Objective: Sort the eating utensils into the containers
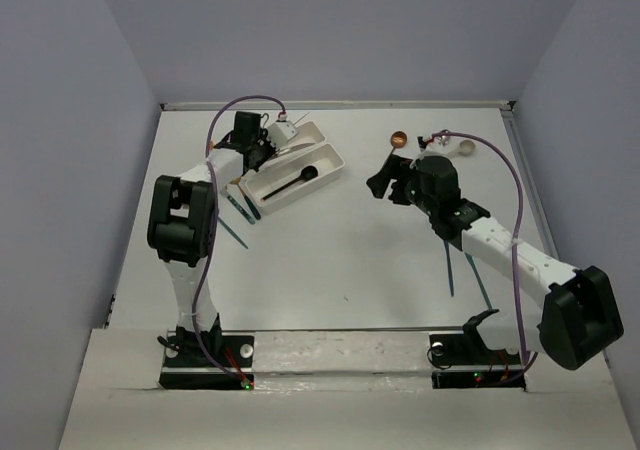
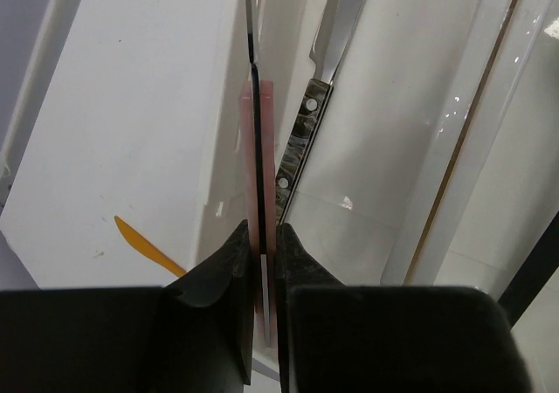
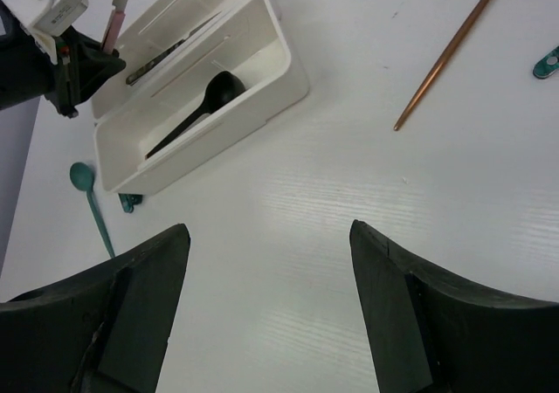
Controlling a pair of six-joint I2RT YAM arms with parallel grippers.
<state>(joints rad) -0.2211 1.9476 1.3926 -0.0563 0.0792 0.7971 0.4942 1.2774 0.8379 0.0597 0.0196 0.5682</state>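
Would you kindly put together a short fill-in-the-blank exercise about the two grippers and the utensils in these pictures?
1. The left gripper is shut on a knife whose handle is ____.
2. The right gripper is ____ and holds nothing.
3. The spoon lying in the white tray is ____.
4. The teal spoon lies on the ____, outside the white tray.
Missing words: pink; open; black; table.
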